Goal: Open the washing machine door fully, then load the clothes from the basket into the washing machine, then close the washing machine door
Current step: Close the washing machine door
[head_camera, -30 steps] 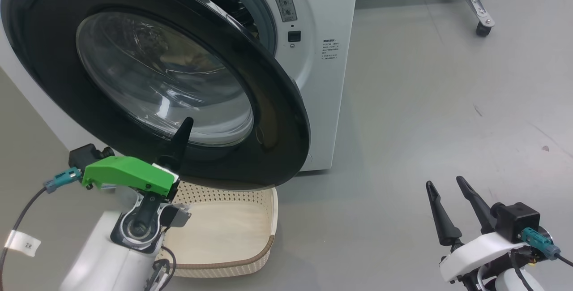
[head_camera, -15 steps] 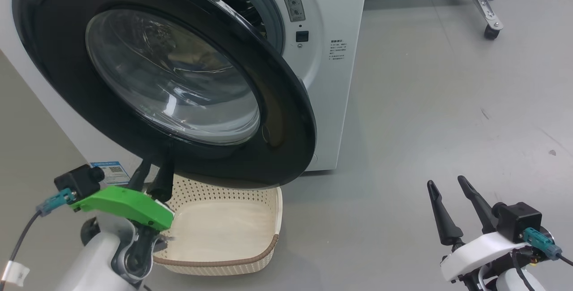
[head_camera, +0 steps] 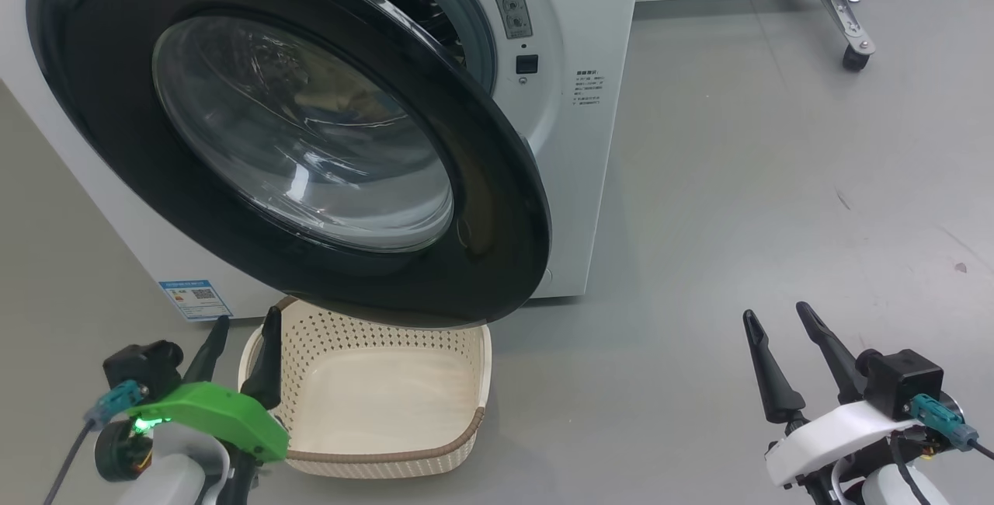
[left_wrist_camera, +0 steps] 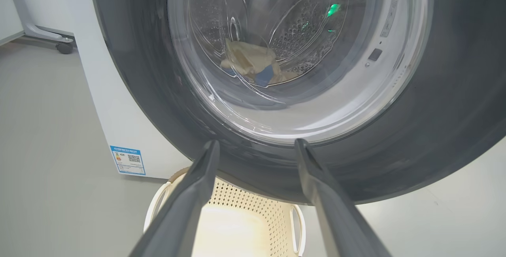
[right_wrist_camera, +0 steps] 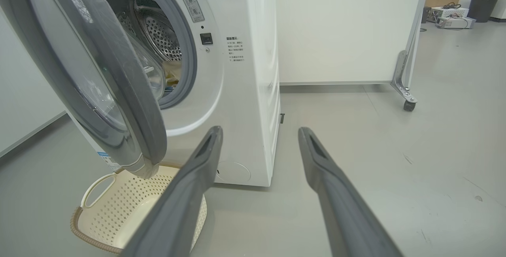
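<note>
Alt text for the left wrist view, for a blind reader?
A black-rimmed washing machine door with clear glass looms close; cream and blue clothes show through it. Below, the left gripper, jaws open, frames a basket.

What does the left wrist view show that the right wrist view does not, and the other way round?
Left wrist view: the left fingers, and the clothes seen plainly through the glass of the door, inside the machine. Right wrist view: the right fingers, the door edge-on and ajar, and a dark bin far off. Both: the door, the machine and the basket under the door.
</note>
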`<state>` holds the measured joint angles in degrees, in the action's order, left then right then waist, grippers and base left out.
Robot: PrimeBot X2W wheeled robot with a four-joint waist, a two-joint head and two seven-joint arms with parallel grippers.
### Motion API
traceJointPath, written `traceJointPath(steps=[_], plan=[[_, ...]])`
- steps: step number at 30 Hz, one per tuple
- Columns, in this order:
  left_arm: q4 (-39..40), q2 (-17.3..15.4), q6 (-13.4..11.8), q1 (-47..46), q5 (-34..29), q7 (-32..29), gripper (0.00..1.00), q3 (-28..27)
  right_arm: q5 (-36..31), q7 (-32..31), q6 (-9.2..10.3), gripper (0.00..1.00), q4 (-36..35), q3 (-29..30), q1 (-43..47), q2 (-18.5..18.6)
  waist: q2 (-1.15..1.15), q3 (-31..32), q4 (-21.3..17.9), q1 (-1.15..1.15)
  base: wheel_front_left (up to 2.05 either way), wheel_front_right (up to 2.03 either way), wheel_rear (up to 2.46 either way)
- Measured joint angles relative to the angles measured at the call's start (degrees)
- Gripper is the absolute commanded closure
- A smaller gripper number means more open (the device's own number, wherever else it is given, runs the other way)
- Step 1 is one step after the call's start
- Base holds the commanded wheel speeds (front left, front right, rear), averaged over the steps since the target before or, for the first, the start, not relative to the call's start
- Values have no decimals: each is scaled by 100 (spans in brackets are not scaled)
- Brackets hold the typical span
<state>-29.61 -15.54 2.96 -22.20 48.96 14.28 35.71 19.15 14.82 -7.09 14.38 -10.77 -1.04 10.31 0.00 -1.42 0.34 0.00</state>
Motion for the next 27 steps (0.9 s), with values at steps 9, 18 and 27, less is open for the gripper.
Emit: traceJointPath(steps=[9,18,27], plan=[[76,-5,-325,458,-558,11,0,-314,-1,0,0,0,-8,44,59,-23,0,-3,-32,0,0,0,0],[563,-32,-572,807,-1120,12,0,-840,-1,0,0,0,-38,97,64,-51,0,13,-54,0,0,0,0],[846,98,-614,1204,-1377,12,0,-1174,-45,0,0,0,-53,124,78,-48,0,14,-69,0,0,0,0]])
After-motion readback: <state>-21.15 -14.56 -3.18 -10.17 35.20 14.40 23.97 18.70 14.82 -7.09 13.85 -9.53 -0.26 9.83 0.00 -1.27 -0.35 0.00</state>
